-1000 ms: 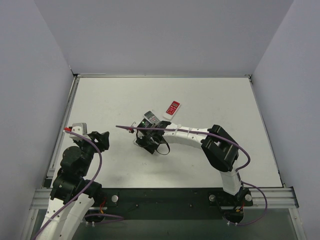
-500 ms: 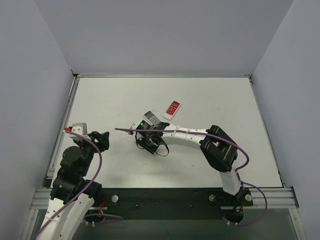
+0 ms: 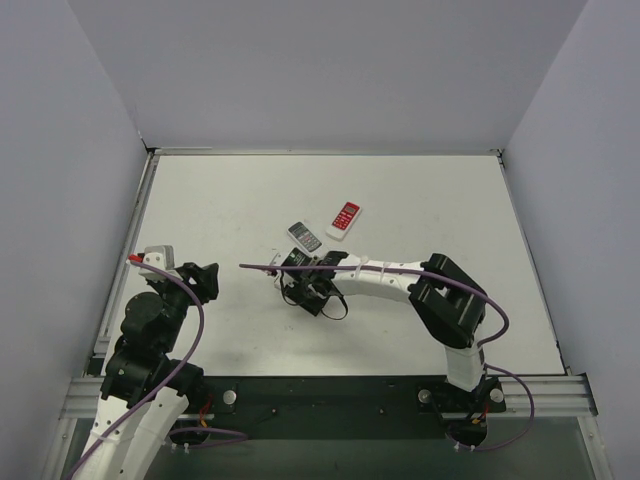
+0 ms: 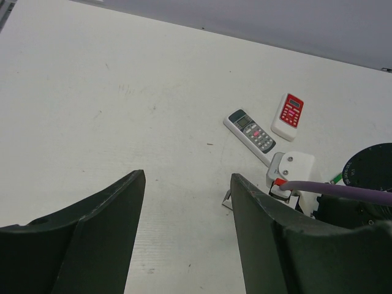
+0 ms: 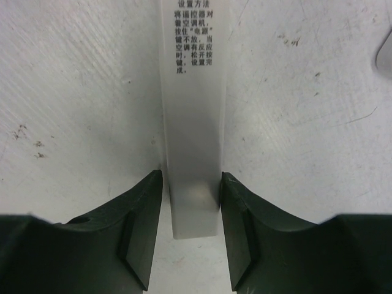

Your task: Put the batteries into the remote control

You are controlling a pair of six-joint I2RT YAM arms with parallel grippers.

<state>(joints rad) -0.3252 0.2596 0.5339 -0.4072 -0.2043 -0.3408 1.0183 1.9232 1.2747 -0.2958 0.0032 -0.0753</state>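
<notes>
Only your right wrist view shows the right gripper [image 5: 191, 180] part open astride a white remote [image 5: 193, 92], printed side up, near the worktop's middle. Your left wrist view shows the left gripper [image 4: 187, 177] wide open near the left edge. A grey remote [image 4: 251, 130] and a red remote [image 4: 288, 116] lie side by side toward the far edge.

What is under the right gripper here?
A narrow white piece printed with Chinese text sits between the right gripper's fingers, bare table either side. From overhead the gripper covers it; anything beneath the piece is hidden.
</notes>
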